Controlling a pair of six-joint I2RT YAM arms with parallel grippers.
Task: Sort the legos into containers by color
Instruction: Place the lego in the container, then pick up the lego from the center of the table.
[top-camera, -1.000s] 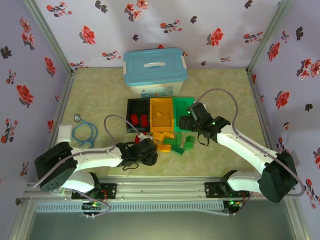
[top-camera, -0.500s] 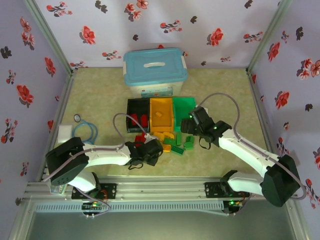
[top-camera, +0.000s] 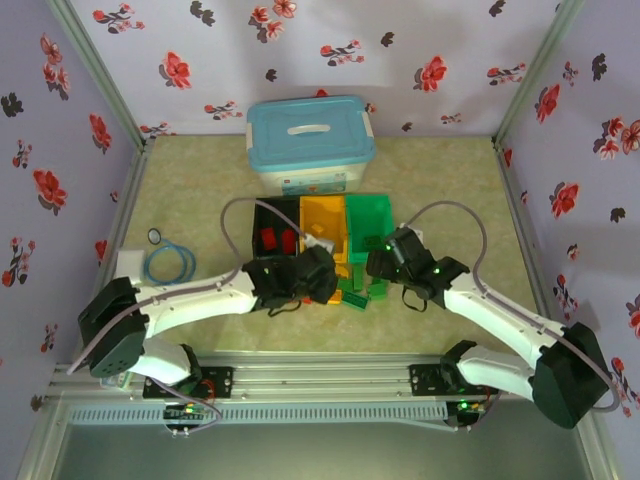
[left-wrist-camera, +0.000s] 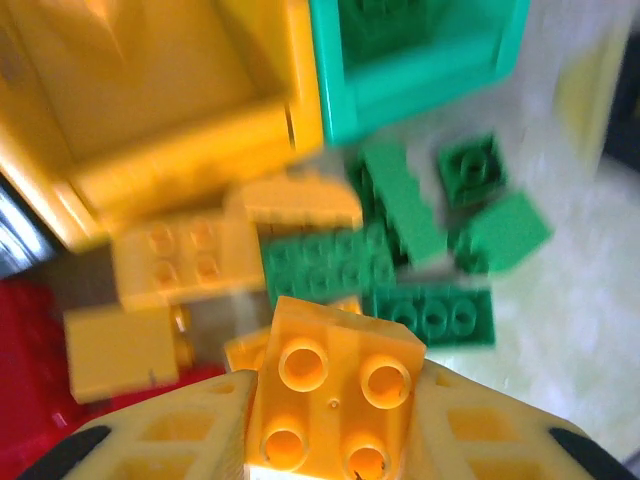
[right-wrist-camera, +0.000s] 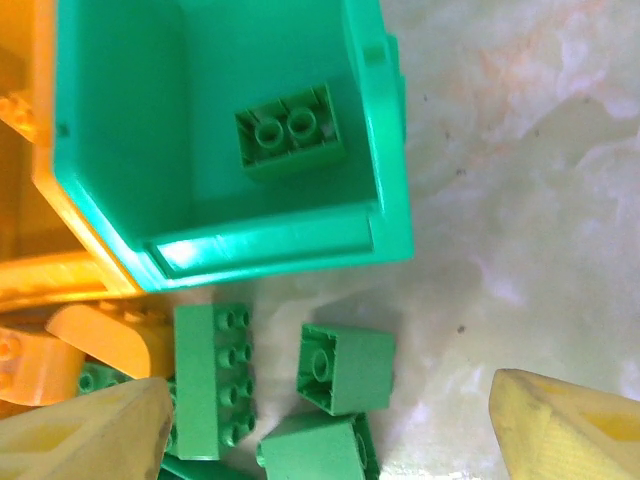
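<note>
An orange-yellow two-by-two brick (left-wrist-camera: 335, 390) is clamped in the left pincer (left-wrist-camera: 335, 430), studs facing the wrist camera and gripped on two opposite flat sides. It hangs above the loose pile of legos (top-camera: 355, 285) near the middle of the tabletop (top-camera: 200, 200), just on the near side of the orange-yellow bin (left-wrist-camera: 190, 170).

Such a brick looks light, rigid and smooth-walled. I judge the flat sides the only sound hold, taken squarely, since a skewed pinch could squirt it out.

The left arm stretches low from the near-left corner, wrist turned toward the bins. The right pincer (right-wrist-camera: 330, 440) is spread wide with nothing in it. It is poised over loose green bricks (right-wrist-camera: 345, 368) just on the near side of the green bin (right-wrist-camera: 395, 180), which holds one green brick (right-wrist-camera: 292, 130). The right arm bends in from the near-right corner.

The black bin (top-camera: 258, 225), with red bricks (top-camera: 277, 240) inside, stands at the left of the row. The white lidded box (top-camera: 310, 145) sits behind the bins toward the far edge.
</note>
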